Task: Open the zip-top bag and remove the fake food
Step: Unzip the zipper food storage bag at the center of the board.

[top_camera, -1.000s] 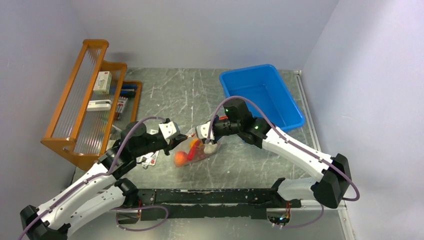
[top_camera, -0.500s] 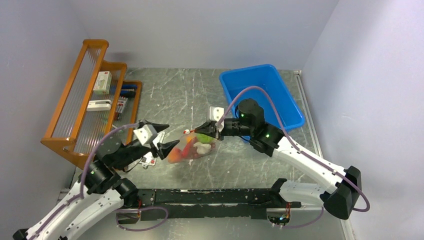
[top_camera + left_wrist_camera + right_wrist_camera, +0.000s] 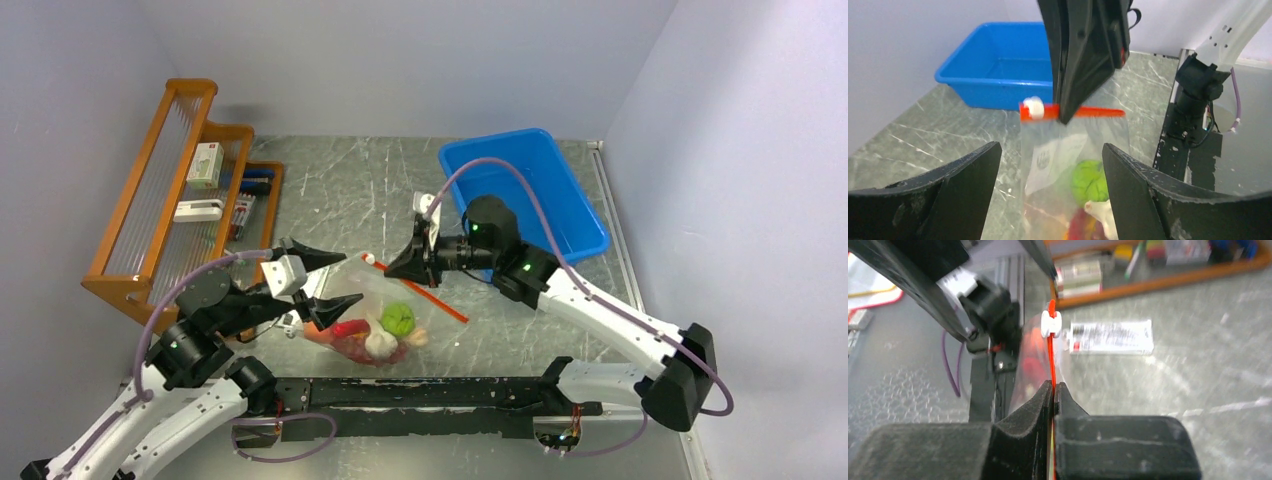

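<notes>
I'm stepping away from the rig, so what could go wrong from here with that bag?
The shut right gripper holds the zip-top bag by its zip strip alone; the weight of the fake food might slip it free. The open left gripper flanks the bag, so closing may pinch plastic rather than the slider.

You had a grey, scratched bench (image 3: 350, 190) boxed in by plain pale walls (image 3: 400, 60), with an orange wooden rack (image 3: 150, 220) along its left edge and a blue tub (image 3: 520, 185) at the back right.
</notes>
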Controlling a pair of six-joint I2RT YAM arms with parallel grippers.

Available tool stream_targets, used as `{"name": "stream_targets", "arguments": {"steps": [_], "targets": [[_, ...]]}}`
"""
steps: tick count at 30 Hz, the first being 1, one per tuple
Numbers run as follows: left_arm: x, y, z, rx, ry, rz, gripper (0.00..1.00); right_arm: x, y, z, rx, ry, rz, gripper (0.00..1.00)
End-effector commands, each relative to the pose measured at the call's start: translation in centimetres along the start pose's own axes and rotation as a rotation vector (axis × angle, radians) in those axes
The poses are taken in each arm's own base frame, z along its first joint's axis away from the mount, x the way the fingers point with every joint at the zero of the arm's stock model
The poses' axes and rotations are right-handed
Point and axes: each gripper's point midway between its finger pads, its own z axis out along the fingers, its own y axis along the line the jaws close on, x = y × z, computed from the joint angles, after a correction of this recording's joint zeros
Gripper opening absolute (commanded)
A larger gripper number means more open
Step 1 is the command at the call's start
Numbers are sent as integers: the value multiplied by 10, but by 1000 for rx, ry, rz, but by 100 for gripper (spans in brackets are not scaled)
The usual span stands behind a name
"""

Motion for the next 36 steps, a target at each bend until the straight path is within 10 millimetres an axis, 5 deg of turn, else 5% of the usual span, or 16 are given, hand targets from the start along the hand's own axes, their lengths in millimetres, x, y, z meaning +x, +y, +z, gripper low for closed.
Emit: {"name": "stream_targets", "arguments": {"steps": [1, 10, 26, 28, 33, 36], "targets": [[32, -9, 13, 58, 56, -58, 86, 61, -9, 7, 41, 78, 116, 0], [72, -11, 34, 93, 88, -122, 85, 65, -2, -5, 40, 54, 48, 0], [52, -14, 58, 231, 37, 29, 87, 62, 2, -14, 68, 7, 70, 0], [54, -22, 58, 305, 61, 30, 82, 62, 2, -14, 70, 13, 69, 0], [65, -31, 58, 387, 118, -31, 43, 62, 1, -15, 73, 6, 43, 0], [70, -39, 52, 427, 138, -66, 33, 61, -1, -16, 92, -6, 40, 0]]}}
